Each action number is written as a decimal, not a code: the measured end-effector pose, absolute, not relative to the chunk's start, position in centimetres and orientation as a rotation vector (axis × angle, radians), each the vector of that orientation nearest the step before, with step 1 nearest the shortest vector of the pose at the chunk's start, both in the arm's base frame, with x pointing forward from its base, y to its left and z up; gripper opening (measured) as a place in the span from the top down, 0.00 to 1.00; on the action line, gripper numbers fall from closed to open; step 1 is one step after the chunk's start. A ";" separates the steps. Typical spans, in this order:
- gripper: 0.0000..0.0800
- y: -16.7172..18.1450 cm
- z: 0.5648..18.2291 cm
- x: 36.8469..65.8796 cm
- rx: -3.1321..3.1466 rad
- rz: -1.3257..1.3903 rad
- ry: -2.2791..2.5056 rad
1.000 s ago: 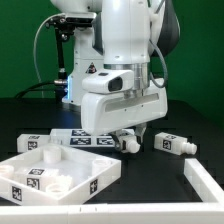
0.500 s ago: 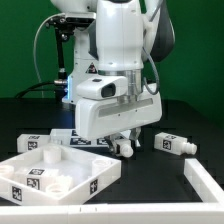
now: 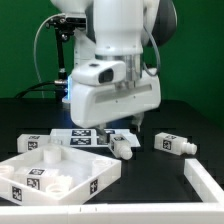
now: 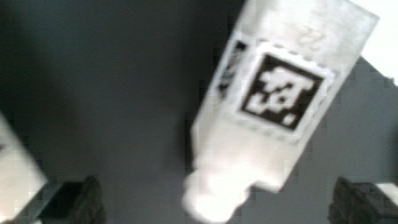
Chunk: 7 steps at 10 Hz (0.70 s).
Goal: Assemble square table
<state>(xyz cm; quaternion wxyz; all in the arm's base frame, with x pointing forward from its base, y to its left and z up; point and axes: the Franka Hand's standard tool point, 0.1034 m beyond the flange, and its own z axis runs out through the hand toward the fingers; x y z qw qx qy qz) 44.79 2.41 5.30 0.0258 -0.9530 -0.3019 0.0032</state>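
The square table top [image 3: 50, 172] lies at the front of the exterior view's left, with its round sockets facing up. A white leg [image 3: 122, 146] with a black-and-white tag lies on the dark table just beyond it. My gripper [image 3: 125, 130] hangs above this leg, its fingertips visible below the hand. In the wrist view the leg [image 4: 267, 95] lies between my two dark fingertips [image 4: 71, 200], which stand wide apart and do not touch it. The gripper [image 4: 222, 205] is open and empty. Two more legs lie on the table, one [image 3: 172, 144] on the exterior view's right and one [image 3: 35, 143] on its left.
The marker board [image 3: 85, 138] lies flat behind the table top. A white bar [image 3: 205, 180] sits at the front of the exterior view's right. The robot base and cables stand at the back.
The hand has risen and shifted toward the exterior view's left. The leg under it slid slightly left at first and now lies still on the table.
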 end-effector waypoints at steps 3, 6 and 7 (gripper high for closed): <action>0.19 1.4 7.0 46.9 -2.942 0.037 -0.930; 0.19 1.0 6.8 47.0 -2.922 0.046 -0.981; 0.19 -0.6 6.6 47.9 -2.895 0.063 -1.044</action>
